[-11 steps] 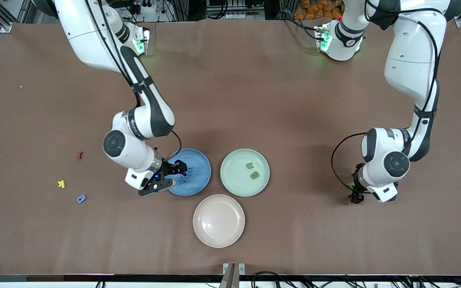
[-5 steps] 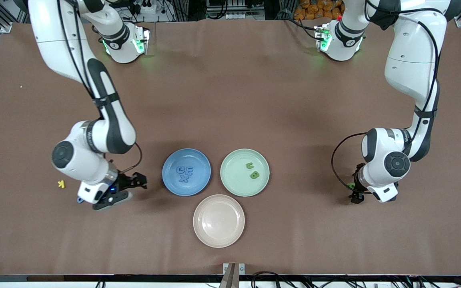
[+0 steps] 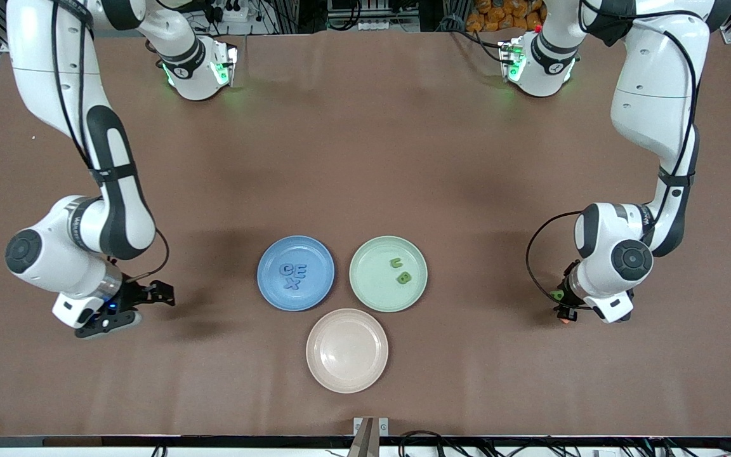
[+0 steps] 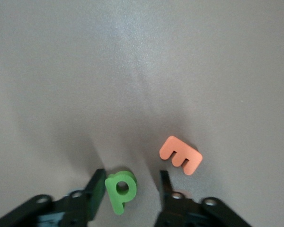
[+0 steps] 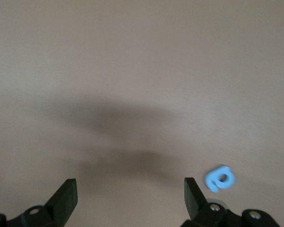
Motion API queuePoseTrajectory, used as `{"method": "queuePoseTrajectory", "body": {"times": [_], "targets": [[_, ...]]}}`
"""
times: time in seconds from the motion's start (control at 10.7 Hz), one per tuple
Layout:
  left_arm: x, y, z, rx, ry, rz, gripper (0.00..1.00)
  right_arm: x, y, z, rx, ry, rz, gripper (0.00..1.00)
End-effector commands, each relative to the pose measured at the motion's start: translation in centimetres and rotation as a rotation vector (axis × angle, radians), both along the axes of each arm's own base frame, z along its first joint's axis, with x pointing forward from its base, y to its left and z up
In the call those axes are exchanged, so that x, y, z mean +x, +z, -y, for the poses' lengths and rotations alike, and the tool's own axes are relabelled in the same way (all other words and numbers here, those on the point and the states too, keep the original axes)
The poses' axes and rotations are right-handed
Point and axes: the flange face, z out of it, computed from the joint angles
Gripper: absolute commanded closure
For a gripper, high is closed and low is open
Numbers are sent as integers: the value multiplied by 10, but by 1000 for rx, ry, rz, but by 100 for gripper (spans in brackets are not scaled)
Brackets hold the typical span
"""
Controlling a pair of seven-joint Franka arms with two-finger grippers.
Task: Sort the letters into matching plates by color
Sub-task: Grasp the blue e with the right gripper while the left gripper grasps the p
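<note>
The blue plate (image 3: 296, 249) holds three blue letters (image 3: 292, 275). The mint green plate (image 3: 372, 285) holds two green letters (image 3: 400, 270). My left gripper (image 3: 561, 306) is low over the table at the left arm's end. It is open (image 4: 132, 178), with a green letter p (image 4: 119, 189) lying between its fingers, close against one finger (image 4: 97, 182). My right gripper (image 3: 134, 308) is open (image 5: 128, 185) over bare table at the right arm's end. A pale blue letter (image 5: 219, 178) lies on the table just outside one of its fingers (image 5: 191, 189); the front view hides this letter under the arm.
An orange letter E (image 4: 181, 155) lies on the table beside the green p, and shows in the front view (image 3: 566, 321). An empty beige-pink plate (image 3: 347, 350) sits nearer the front camera than the two other plates.
My right arm has swung from over the blue plate toward its own end of the table, leaving three blue letters in the plate. My left gripper has shifted slightly, baring the orange letter.
</note>
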Motion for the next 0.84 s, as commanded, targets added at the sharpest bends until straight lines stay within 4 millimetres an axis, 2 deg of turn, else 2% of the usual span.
{"method": "queuePoseTrajectory", "body": {"times": [0.0, 0.19, 0.37, 0.47, 0.65, 0.74], "targets": [[-2, -7, 1, 13, -11, -9, 100, -4, -5, 50, 0, -155, -31, 0], [-2, -5, 1, 14, -20, -7, 100, -3, -9, 51, 25, -389, -56, 0], [0, 5, 11, 10, -33, 8, 100, -1, -10, 43, 47, -606, -87, 0], [1, 11, 22, 4, -41, 19, 100, -1, -12, 44, 53, -685, -98, 0], [3, 47, 53, -16, -67, 63, 100, -1, -23, 54, 49, -844, -126, 0], [-2, 51, 78, -35, -93, 58, 100, -2, -33, 59, 41, -900, -139, 0]]}}
